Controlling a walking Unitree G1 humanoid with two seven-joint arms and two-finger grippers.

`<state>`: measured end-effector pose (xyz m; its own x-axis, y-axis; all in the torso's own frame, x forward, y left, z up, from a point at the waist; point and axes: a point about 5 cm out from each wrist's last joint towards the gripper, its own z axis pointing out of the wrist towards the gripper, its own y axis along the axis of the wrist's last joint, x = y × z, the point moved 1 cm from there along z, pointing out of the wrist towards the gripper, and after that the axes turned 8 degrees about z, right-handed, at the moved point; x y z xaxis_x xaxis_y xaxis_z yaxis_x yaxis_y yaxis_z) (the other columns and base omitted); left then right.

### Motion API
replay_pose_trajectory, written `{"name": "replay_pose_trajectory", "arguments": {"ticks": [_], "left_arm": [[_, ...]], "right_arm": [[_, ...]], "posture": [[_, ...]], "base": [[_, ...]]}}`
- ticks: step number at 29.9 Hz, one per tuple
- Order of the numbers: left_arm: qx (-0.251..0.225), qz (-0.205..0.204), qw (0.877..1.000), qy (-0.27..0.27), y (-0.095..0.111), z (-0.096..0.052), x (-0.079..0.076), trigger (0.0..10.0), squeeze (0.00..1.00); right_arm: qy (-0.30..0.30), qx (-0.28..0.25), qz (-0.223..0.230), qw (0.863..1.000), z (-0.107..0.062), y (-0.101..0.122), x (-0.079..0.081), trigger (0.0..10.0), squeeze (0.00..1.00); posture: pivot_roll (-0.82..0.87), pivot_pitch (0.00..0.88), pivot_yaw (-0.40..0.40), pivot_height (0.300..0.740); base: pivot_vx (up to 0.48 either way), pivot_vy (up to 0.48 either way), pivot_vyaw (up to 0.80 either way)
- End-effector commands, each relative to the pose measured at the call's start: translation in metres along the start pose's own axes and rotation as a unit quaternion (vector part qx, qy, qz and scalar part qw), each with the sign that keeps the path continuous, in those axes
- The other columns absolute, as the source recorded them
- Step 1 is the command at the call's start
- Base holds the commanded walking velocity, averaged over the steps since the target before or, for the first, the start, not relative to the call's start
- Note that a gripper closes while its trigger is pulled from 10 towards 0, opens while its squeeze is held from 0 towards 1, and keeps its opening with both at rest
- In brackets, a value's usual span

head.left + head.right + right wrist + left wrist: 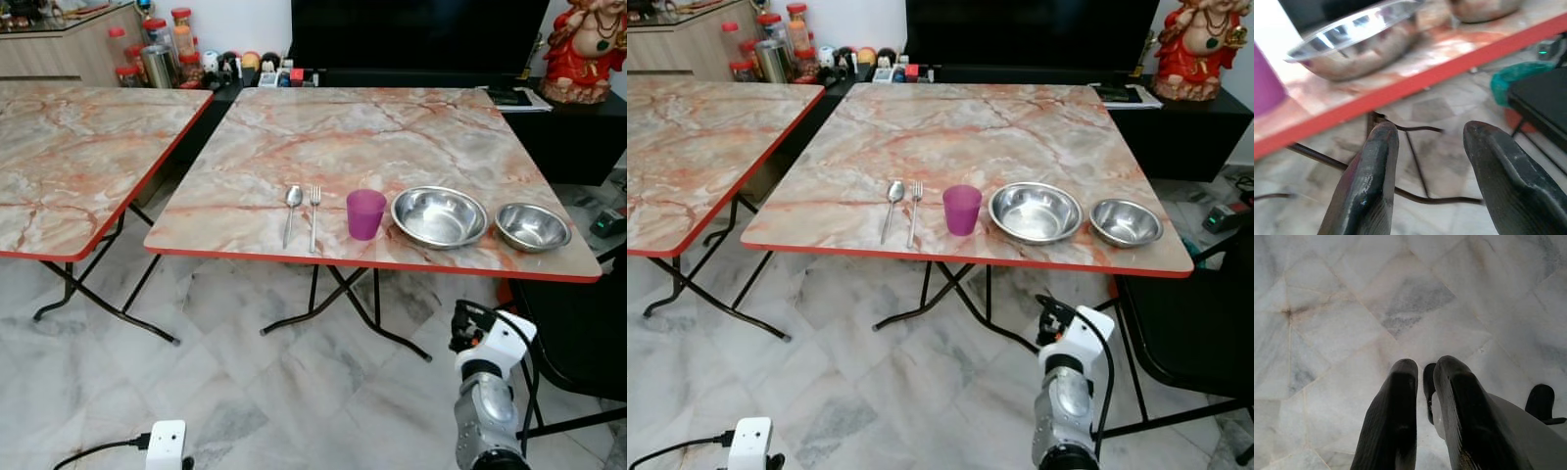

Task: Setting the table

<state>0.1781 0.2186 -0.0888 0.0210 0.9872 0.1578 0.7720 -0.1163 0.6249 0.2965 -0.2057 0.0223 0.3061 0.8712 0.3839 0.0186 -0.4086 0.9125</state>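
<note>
Spoon (292, 209) and fork (314, 213) lay side by side near the counter (343, 137) front edge, long axes running front to back, heads pointing away. Beside them stood a cup (364, 213), a large bowl (438, 216) and a small bowl (532, 226). The right wrist view showed the right hand (1430, 147) spread below the counter edge; the left wrist view showed the left hand (1425, 382) nearly pressed together over floor (1352, 308).

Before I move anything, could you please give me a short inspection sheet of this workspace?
Surface: marble-pattern table, red edge.
Job's things: spoon, fork, purple cup, large steel bowl, small steel bowl in a row along the near edge.
Clutter: jars behind.
End effectors: right end effector open, below the table edge; left end effector nearly closed, empty, over floor.
Cables: black cable on the left arm.
Surroundings: second table, red statue.
</note>
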Motion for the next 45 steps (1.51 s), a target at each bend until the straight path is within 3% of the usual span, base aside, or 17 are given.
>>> {"name": "replay_pose_trajectory", "arguments": {"ticks": [1,2,4,5,7,8,15,20,25,26,30,35,45], "left_arm": [[-0.007,0.008,1.000,0.006,0.004,0.000,0.006,10.0,0.00],[-0.009,0.008,1.000,0.006,0.005,0.001,0.006,10.0,0.00],[-0.022,0.006,1.000,0.006,0.014,0.003,0.003,10.0,0.00],[-0.026,-0.001,1.000,0.007,0.017,0.004,-0.001,10.0,0.00],[-0.027,-0.004,1.000,0.006,0.018,0.004,-0.002,10.0,0.00],[-0.031,-0.009,0.999,0.001,0.021,0.005,-0.009,10.0,0.00],[-0.032,-0.006,0.999,-0.016,0.021,0.005,-0.026,10.0,0.00],[-0.053,0.018,0.998,-0.002,0.038,0.008,-0.008,10.0,0.00],[-0.066,0.005,0.998,0.016,0.050,0.010,0.006,10.0,0.00],[-0.071,-0.013,0.997,0.028,0.053,0.010,0.009,10.0,0.00],[-0.077,-0.035,0.996,0.032,0.053,0.010,0.006,10.0,0.00],[-0.070,-0.033,0.997,0.024,0.047,0.009,0.000,10.0,0.00],[-0.078,-0.036,0.996,0.030,0.050,0.009,0.007,10.0,0.00]], "right_arm": [[0.009,-0.015,0.011,1.000,0.007,0.010,0.007,10.0,0.69],[0.012,-0.016,0.017,1.000,0.008,0.011,0.008,10.0,1.00],[0.033,-0.015,0.014,0.999,0.013,0.017,0.014,10.0,1.00],[0.041,-0.013,-0.001,0.999,0.016,0.021,0.014,10.0,0.64],[0.042,-0.013,-0.007,0.999,0.017,0.022,0.013,10.0,0.64],[0.038,-0.017,-0.009,0.999,0.022,0.029,0.010,10.0,0.00],[0.024,-0.037,-0.007,0.999,0.031,0.050,-0.002,10.0,0.00],[0.017,-0.042,0.010,0.999,0.041,0.061,0.007,10.0,0.00],[0.044,-0.035,0.017,0.998,0.046,0.062,0.026,10.0,0.00],[0.068,-0.021,0.016,0.997,0.048,0.060,0.037,10.0,0.00],[0.087,-0.022,0.015,0.996,0.051,0.066,0.047,10.0,0.00],[0.078,-0.034,0.028,0.996,0.053,0.071,0.050,10.0,0.00],[0.074,-0.027,0.045,0.996,0.056,0.072,0.057,10.0,0.00]], "posture": [[0.01,0.000,0.031,0.740],[0.00,0.000,0.010,0.740],[0.00,0.000,-0.005,0.740],[0.01,0.000,-0.025,0.740],[0.01,0.000,-0.025,0.740],[0.01,0.000,-0.035,0.740],[0.02,0.000,-0.016,0.740],[0.02,0.000,0.003,0.740],[0.03,0.000,-0.057,0.740],[0.05,0.000,-0.077,0.740],[0.05,0.000,-0.075,0.740],[0.03,0.000,-0.058,0.740],[0.03,0.000,-0.072,0.740]], "base": [[0.000,0.000,0.00],[0.000,0.000,0.00],[0.000,0.000,0.00],[0.000,0.000,0.00],[0.000,0.000,0.00],[0.000,0.000,0.00],[0.000,0.000,0.00],[0.000,0.000,0.00],[0.102,0.000,0.00],[0.262,0.000,0.00],[0.270,0.000,0.00],[0.294,0.000,0.00],[0.344,0.000,0.00]]}}
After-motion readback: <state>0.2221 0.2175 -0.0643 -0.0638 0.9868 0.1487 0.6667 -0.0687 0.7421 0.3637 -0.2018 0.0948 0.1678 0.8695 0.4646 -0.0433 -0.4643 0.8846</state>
